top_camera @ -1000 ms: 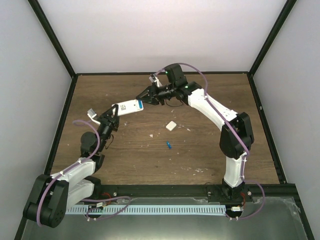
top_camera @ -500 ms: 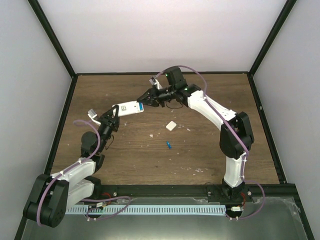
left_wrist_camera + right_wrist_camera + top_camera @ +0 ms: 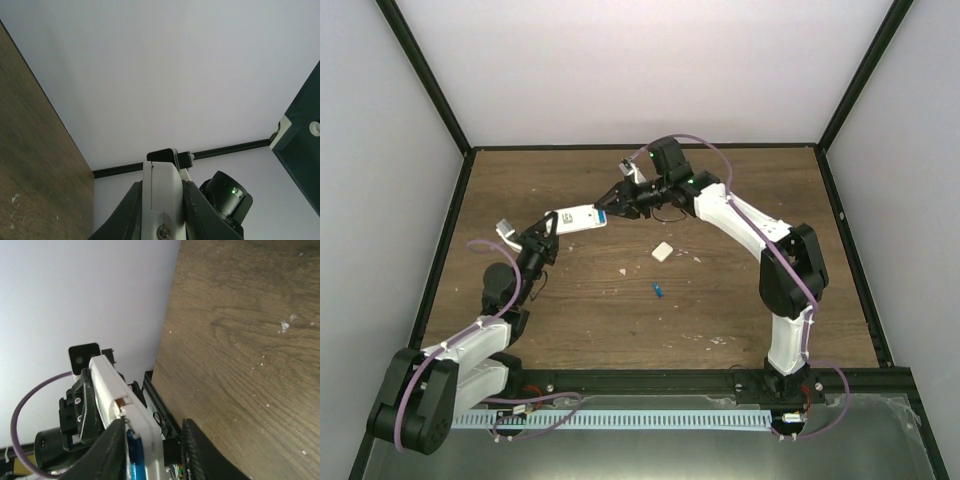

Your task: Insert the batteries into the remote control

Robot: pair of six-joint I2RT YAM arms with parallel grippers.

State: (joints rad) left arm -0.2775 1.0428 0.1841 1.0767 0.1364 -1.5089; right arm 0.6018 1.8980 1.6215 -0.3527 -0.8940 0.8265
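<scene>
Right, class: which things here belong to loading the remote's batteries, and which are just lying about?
Job: remote control in the left gripper; second battery in the remote's compartment; loose battery on the table.
Lying about: small white square piece; pale crumbs.

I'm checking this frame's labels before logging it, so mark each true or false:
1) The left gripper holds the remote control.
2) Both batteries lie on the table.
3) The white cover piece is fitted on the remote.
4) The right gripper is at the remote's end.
1) True: the left gripper is clamped on the remote control, held above the table.
2) False: one battery lies on the table; a second battery sits at the remote's end, in the battery compartment.
3) False: the white cover piece lies on the table, apart from the remote.
4) True: it meets the end opposite the left gripper.
</scene>
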